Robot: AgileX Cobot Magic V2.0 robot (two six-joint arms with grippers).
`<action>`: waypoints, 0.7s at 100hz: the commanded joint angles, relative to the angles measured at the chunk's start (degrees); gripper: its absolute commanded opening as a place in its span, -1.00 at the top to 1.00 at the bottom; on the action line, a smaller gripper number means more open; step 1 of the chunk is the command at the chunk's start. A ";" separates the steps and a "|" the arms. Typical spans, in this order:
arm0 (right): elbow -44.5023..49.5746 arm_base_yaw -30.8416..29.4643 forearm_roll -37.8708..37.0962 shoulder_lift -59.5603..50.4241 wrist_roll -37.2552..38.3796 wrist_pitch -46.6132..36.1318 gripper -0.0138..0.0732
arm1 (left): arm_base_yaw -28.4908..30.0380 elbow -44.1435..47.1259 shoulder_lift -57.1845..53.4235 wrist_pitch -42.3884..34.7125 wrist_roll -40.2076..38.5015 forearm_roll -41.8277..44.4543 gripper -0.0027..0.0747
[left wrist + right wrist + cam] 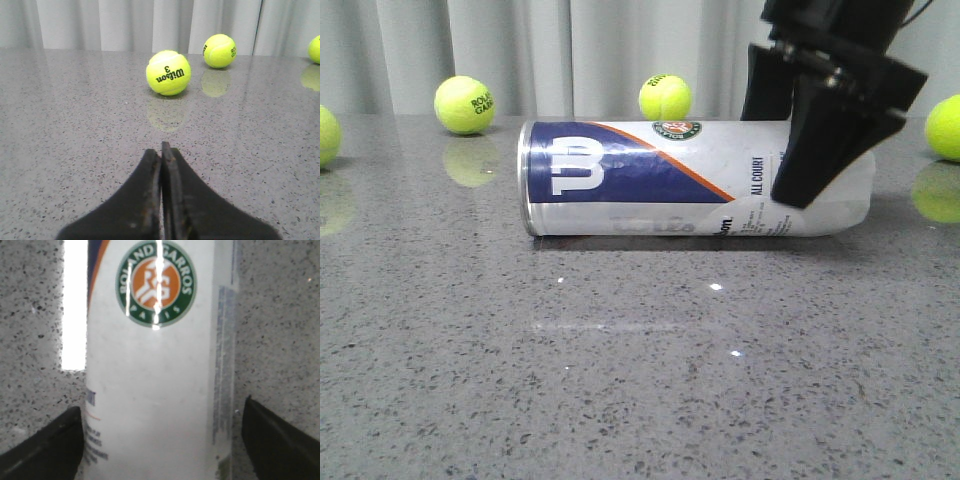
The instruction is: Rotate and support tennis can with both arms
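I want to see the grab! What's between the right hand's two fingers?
The tennis can, lying on its side; the right wrist view shows the right hand open, one finger either side.

Left pincer (161,150) closed over grey table (65,150), w/ Wilson 3 ball (168,72) ahead.

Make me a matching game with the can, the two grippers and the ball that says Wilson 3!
Things:
1. can
2. left gripper
3. right gripper
4. Wilson 3 ball

States:
A. shut, holding nothing
B. yellow-green, standing alone on the table
C. lying on its side
D. open, one finger on each side of the can

Pairs: 1-C, 2-A, 3-D, 4-B
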 commanded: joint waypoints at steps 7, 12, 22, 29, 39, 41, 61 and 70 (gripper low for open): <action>-4.28 -0.04 1.11 -5.75 -0.26 4.06 -0.77 | 0.10 2.53 -2.00 -4.55 -0.35 -0.04 0.98; -4.76 -0.04 1.05 -6.88 0.71 5.29 -0.73 | 0.10 2.53 -2.00 -4.55 -0.35 -0.04 0.98; -4.78 -0.04 1.05 -9.32 4.66 5.66 -0.32 | 0.10 2.53 -2.00 -4.55 -0.35 -0.04 0.98; -4.78 -0.04 1.05 -10.78 7.34 5.67 0.16 | 0.10 2.53 -2.00 -4.55 -0.35 -0.04 0.98; -4.78 -0.04 1.05 -12.46 7.84 5.80 0.75 | 0.10 2.53 -2.00 -4.55 -0.35 -0.04 0.98; -4.78 -0.04 1.05 -12.86 7.84 5.94 0.85 | 0.10 2.53 -2.00 -4.55 -0.35 -0.04 0.98; -4.67 -0.10 2.28 -16.15 26.09 6.53 0.82 | 0.10 2.53 -2.00 -4.55 -0.35 -0.04 0.98; -3.61 -0.22 2.09 -18.43 38.90 3.17 0.82 | 0.10 2.53 -2.00 -4.55 -0.35 -0.04 0.98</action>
